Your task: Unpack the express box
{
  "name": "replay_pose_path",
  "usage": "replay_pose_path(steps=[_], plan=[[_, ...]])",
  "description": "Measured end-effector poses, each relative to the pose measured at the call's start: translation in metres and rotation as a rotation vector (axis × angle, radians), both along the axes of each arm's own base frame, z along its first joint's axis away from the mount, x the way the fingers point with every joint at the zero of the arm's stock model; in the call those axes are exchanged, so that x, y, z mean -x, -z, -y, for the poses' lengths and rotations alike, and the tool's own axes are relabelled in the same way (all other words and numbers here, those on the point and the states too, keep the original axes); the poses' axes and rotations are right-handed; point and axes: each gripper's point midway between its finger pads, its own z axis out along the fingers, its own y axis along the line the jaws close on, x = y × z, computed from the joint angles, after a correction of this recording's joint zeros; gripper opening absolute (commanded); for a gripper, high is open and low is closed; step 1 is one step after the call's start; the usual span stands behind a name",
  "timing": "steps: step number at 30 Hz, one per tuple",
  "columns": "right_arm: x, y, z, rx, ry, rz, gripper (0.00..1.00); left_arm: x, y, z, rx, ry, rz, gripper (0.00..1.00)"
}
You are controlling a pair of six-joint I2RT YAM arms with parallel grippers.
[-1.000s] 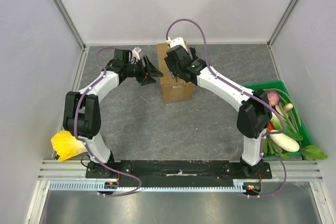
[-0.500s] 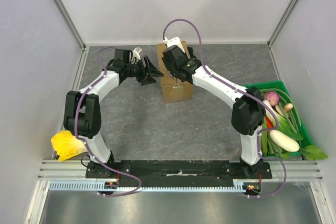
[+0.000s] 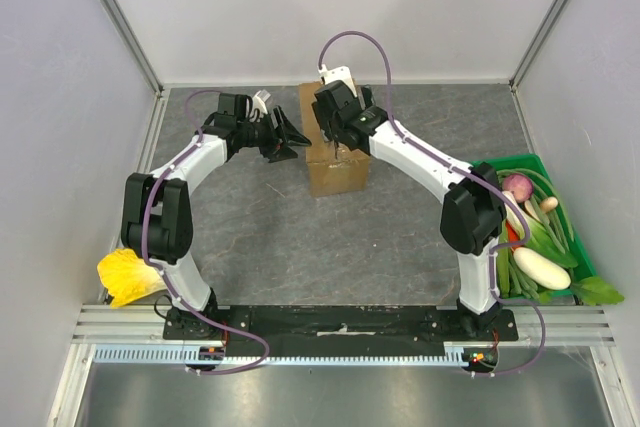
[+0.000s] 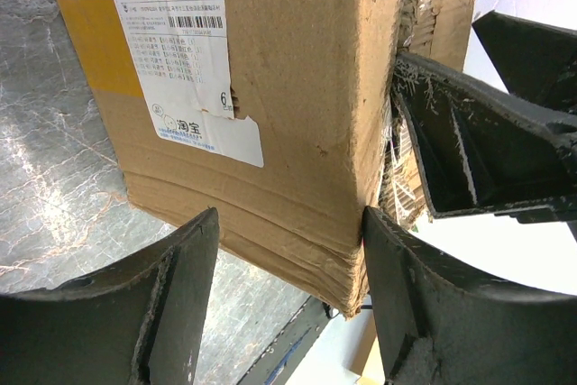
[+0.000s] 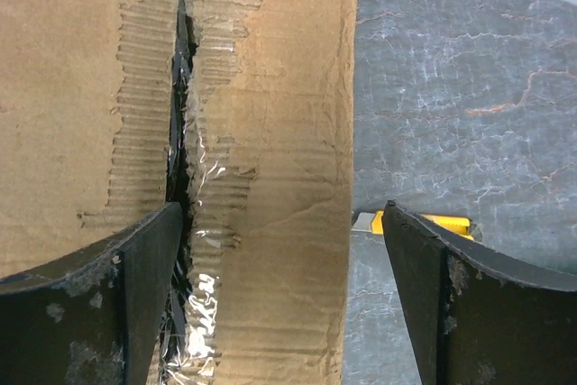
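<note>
The express box is a brown carton standing at the back middle of the table. In the left wrist view its side carries a white shipping label. My left gripper is open at the box's left side, its jaws astride the box's near corner. My right gripper is open above the box top. In the right wrist view its jaws straddle the right top flap. One finger sits over the centre seam, where the tape is torn. The flaps lie flat.
A green crate with vegetables stands at the right edge. A yellow leafy thing lies at the near left. A small yellow object lies on the table beside the box. Grey walls close in the table.
My right wrist has shifted slightly back and left over the box top. The left arm and the box have not moved.
</note>
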Motion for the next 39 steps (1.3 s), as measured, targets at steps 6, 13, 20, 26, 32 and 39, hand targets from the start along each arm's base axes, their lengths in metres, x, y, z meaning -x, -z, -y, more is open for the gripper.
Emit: replay_pose_path(steps=[6, 13, 20, 26, 32, 39], plan=[[-0.009, 0.004, 0.003, -0.062, 0.009, -0.026, 0.98, 0.0, 0.0, 0.0, 0.0, 0.001, 0.001, 0.7], [-0.014, 0.012, 0.005, -0.1, 0.014, -0.052, 0.98, 0.0, 0.0, 0.0, 0.0, 0.0, 0.001, 0.69], [-0.013, 0.012, 0.005, -0.097, 0.012, -0.054, 0.93, 0.0, 0.0, 0.0, 0.0, 0.001, 0.001, 0.69], [-0.014, 0.006, 0.007, -0.062, 0.001, -0.043, 0.86, -0.001, -0.002, 0.0, -0.012, -0.001, 0.002, 0.67], [-0.012, -0.006, 0.01, -0.007, -0.014, -0.029, 0.78, -0.004, -0.003, 0.001, -0.035, -0.011, 0.009, 0.66], [-0.007, -0.013, 0.009, 0.01, -0.034, -0.031, 0.53, -0.006, -0.004, 0.001, -0.039, -0.014, 0.019, 0.66]])
